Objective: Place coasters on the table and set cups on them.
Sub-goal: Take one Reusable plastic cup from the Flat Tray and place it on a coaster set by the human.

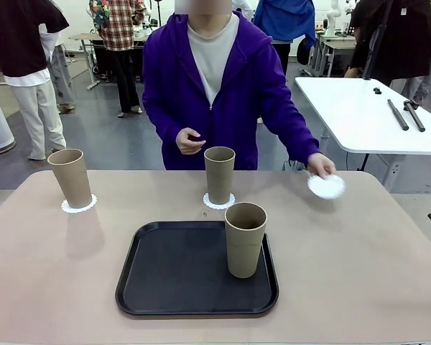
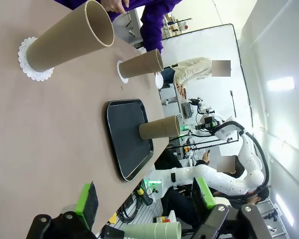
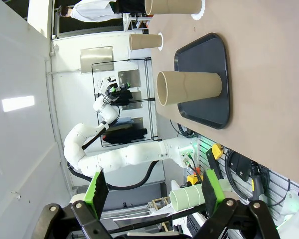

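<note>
Coasters are being laid out, and two of the three are already covered. At the far left of the table (image 1: 43, 287), the left cup (image 1: 70, 177) is stood upright on the left coaster (image 1: 79, 205), whose scalloped edge is shown around its base. Toward the middle, the middle cup (image 1: 219, 175) is set upright on the middle coaster (image 1: 219, 202) in the same way. Just in front of it, the black tray (image 1: 172, 277) is placed. The third cup (image 1: 245, 238) is stood upright on the tray's right side, with no coaster under it. Farther right, the third coaster (image 1: 326, 186) is held by the person's outstretched hand (image 1: 319, 164) over the table's far right part. It does not yet lie flat on the surface but is held tilted just above it.

The step in hand is judged to be the laying of the last coaster, done by the person. The left gripper (image 2: 145, 199) is held back from the cups with its jaws apart and nothing between them, and the right gripper (image 3: 154, 191) is likewise spread and empty. Once the coaster is released and the hand drawn clear, the third cup would need to be gripped around its tapered wall. It would then be lifted off the tray, carried right and set down centred on the disc. The right arm is judged the nearer one for this.
</note>
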Controlling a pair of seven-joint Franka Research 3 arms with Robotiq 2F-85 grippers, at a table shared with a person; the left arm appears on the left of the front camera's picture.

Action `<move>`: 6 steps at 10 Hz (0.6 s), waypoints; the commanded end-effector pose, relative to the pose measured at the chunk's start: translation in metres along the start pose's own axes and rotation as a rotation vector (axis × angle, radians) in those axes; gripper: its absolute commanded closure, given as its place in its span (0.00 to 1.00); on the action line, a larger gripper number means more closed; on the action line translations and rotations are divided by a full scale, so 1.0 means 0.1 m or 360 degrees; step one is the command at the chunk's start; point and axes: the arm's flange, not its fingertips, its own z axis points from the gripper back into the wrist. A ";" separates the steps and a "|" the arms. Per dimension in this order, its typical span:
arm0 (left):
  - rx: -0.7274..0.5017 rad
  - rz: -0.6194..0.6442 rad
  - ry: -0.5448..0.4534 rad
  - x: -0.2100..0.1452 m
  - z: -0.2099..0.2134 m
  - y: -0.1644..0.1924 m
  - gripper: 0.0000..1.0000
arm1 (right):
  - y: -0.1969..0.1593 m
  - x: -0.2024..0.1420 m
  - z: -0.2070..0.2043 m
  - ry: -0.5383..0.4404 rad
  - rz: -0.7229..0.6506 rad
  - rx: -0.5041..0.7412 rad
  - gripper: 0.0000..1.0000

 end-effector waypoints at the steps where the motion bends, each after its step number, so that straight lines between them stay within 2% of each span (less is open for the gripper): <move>1: -0.0005 -0.0005 -0.0017 -0.01 0.01 -0.01 0.00 | 0.01 -0.01 -0.01 0.0000 0.0003 0.0017 0.00; 6: -0.0005 -0.0005 -0.0017 -0.01 0.01 -0.01 0.00 | 0.01 -0.01 -0.01 0.0000 0.0003 0.0017 0.00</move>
